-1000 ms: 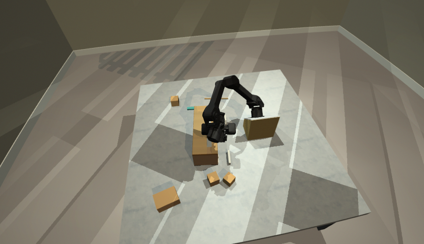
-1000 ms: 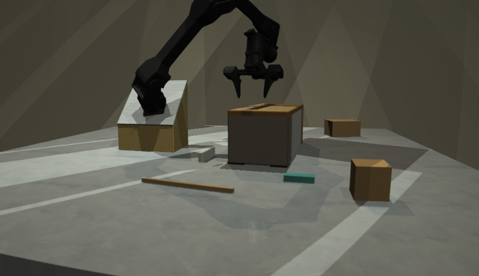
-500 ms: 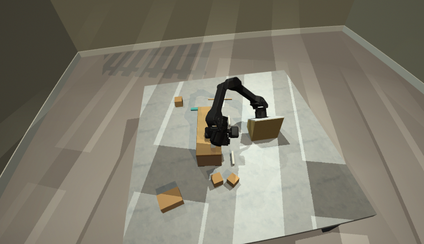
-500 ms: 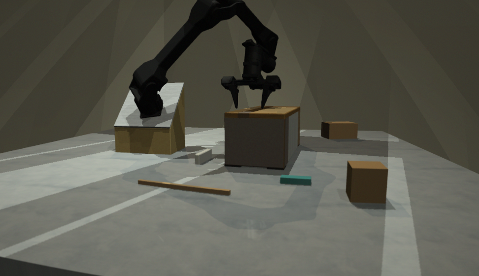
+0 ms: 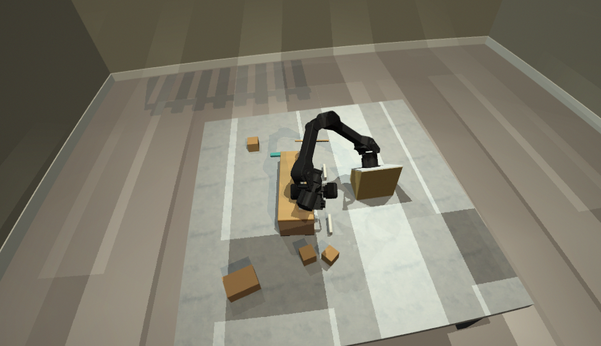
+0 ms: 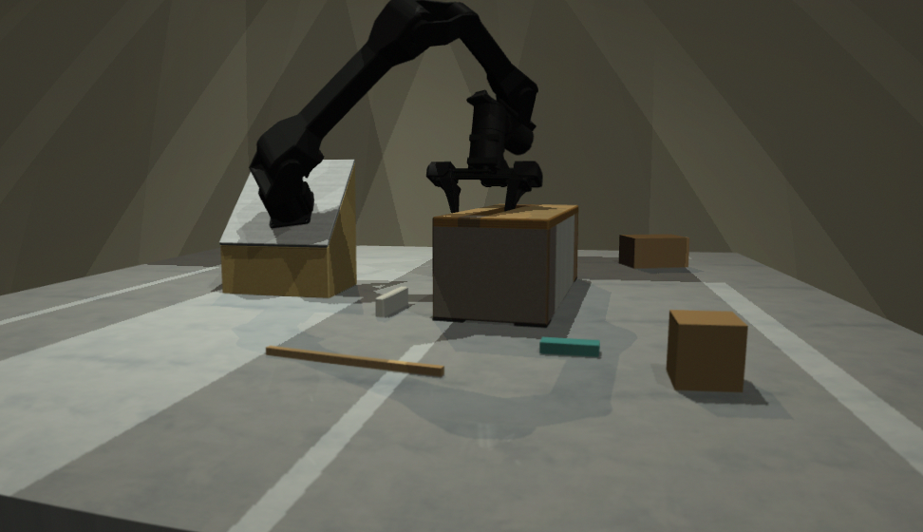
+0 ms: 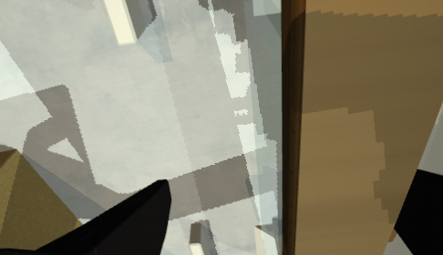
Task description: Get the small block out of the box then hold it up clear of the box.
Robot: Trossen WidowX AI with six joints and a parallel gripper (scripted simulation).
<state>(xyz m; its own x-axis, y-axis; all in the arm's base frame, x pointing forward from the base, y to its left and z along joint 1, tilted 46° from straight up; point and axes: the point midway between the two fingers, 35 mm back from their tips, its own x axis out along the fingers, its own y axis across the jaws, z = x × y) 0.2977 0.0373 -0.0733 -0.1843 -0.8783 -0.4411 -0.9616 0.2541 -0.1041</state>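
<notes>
The box stands upright on the table, with a wooden top and a clear front. Its top slot is mostly hidden by the arm in the top view. My gripper is open and empty, pointing down with its fingertips close to the height of the box top. In the wrist view one finger is over the table outside the clear front, and the other is across the wooden top strip by the slot. I cannot make out the small block inside; the arm and the box top hide the shelf.
A wedge-shaped block stands under the arm base. White strips lie before the box. A teal bar, a wooden stick and several brown blocks lie around.
</notes>
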